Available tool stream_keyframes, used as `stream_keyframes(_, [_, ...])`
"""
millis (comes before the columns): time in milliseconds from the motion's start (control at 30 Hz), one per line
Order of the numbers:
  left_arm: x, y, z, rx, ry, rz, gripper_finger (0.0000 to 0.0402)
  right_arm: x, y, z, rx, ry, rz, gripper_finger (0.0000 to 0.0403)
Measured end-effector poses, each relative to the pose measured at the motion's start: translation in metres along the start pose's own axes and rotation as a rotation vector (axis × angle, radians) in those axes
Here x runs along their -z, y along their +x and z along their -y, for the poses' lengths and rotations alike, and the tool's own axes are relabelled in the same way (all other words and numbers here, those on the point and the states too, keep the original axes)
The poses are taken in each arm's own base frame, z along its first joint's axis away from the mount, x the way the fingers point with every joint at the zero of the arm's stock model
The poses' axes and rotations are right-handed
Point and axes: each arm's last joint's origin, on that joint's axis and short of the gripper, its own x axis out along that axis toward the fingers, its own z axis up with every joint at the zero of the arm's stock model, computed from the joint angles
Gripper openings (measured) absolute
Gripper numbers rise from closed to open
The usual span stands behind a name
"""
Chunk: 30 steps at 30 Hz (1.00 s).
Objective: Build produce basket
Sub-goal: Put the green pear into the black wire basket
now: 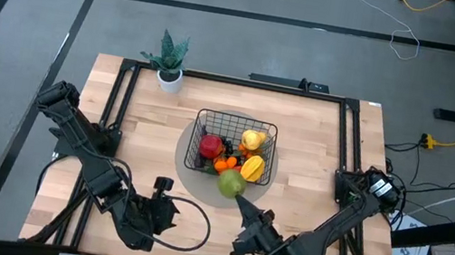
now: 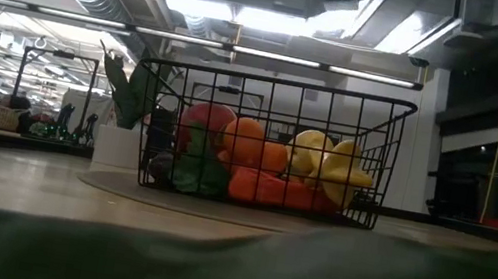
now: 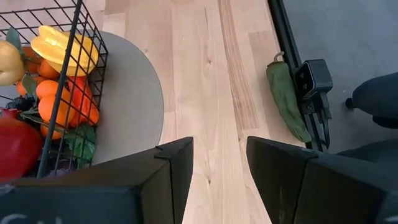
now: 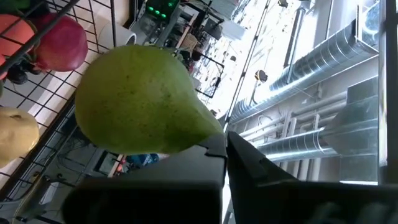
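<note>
Potted plant (image 1: 168,63) at table's (image 1: 315,151) far edge; grey disc (image 3: 130,112) mid-table.

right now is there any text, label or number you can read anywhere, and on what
No text reads in any view.
Papers on the floor right of the table: print too small to read.
Basket, produce, pear in the right gripper: no labels show.
Left gripper: no marking shows.
</note>
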Motion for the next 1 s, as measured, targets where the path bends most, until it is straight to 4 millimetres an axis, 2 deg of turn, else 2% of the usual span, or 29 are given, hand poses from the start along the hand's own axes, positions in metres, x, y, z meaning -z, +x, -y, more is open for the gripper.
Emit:
stream_keyframes(200, [0.0,0.0,0.0,0.0,0.0,0.0,0.0137,0.001,0.012,0.0,-0.012,0.003,-0.026,0.0])
stream_keyframes(667, [0.0,0.0,0.0,0.0,-0.002,0.0,0.0137,0.02,0.102,-0.008,-0.105,-0.002,-0.233,0.0])
stream_keyframes(867, [0.0,0.0,0.0,0.0,-0.001,0.0,0.0137,0.029,0.129,-0.013,-0.124,0.071,-0.303,0.0])
stream_keyframes(1000, [0.0,0.0,0.0,0.0,0.0,-0.001,0.0137,0.034,0.139,-0.014,-0.133,0.074,-0.328,0.0013])
